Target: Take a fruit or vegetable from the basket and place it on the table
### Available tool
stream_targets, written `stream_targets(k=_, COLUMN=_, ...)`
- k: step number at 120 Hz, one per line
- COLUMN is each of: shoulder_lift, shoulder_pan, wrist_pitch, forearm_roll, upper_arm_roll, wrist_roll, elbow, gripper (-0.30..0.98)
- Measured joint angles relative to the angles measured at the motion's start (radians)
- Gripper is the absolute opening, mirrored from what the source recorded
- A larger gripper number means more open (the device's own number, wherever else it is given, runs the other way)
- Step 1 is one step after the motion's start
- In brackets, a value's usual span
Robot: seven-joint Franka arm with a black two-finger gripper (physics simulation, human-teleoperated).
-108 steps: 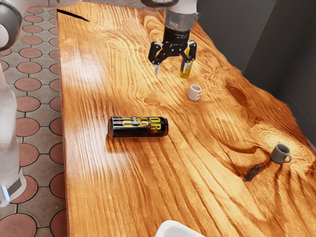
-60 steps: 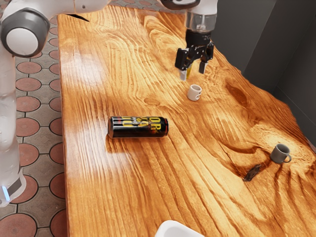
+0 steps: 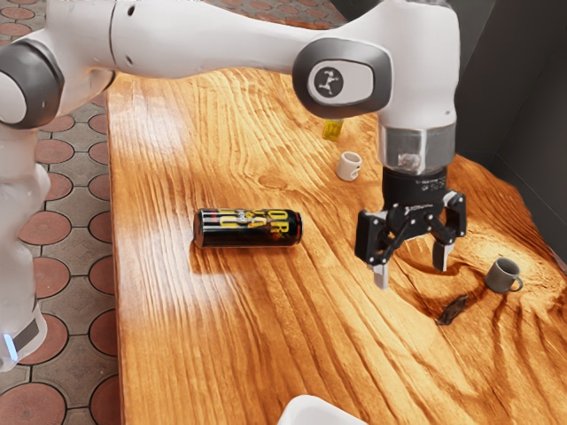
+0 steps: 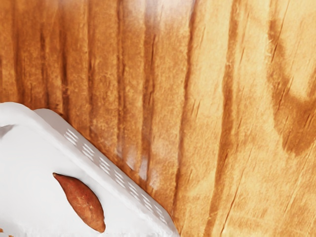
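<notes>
The tool [image 3: 411, 267] has moved toward the exterior view's right and lower edge.

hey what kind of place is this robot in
Hard to say exactly, perhaps a home kitchen or dining room: a wood-grain table, small mugs and a white basket holding what looks like a sweet potato.

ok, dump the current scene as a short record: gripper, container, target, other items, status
end_effector: black gripper, open, nothing between its fingers, above the table
container: white basket, slotted wall
target: reddish-brown vegetable, likely sweet potato, inside basket
drink: black-and-yellow can, on its side
cups: pale mug, gray mug, both upright
unclear: yellow item, small dark piece
status: vegetable not yet picked
</notes>
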Motion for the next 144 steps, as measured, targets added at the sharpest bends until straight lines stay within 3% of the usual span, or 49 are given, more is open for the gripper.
stream_targets(k=22, shoulder_lift=-0.044, shoulder_pan=-0.069, wrist_pitch=0.096, forearm_roll=-0.003, upper_arm_roll=-0.001, wrist_roll=-0.045, elbow=-0.122, gripper=0.69)
stream_targets(k=36, shoulder_lift=-0.006, shoulder_pan=-0.141, wrist_pitch=0.173, forearm_roll=-0.004, upper_arm_roll=-0.003, wrist_roll=-0.074, elbow=-0.138, gripper=0.69)
stream_targets(k=62, shoulder_lift=0.091, shoulder_pan=-0.171, wrist_pitch=0.267, forearm_roll=-0.005, upper_arm_roll=0.001, wrist_roll=-0.123, elbow=-0.094, gripper=0.69)
stream_targets(k=77, shoulder_lift=0.056, shoulder_pan=-0.223, wrist_pitch=0.267, forearm_roll=0.053, upper_arm_roll=0.152, wrist_roll=-0.19, elbow=-0.16, gripper=0.69)
stream_targets(k=92, shoulder_lift=0.014, shoulder_pan=-0.226, wrist_pitch=0.2, forearm_roll=0.11, upper_arm_roll=0.198, wrist_roll=-0.256, elbow=-0.184, gripper=0.69)
stream_targets(k=124, shoulder_lift=0.017, shoulder_pan=-0.266, wrist_pitch=0.161, forearm_roll=0.125, upper_arm_roll=0.17, wrist_roll=-0.347, elbow=-0.212, gripper=0.69)
stream_targets(k=144, shoulder_lift=0.092, shoulder_pan=-0.312, wrist_pitch=0.209, forearm_roll=0.128, upper_arm_roll=0.128, wrist_roll=-0.386, elbow=-0.206, gripper=0.69)
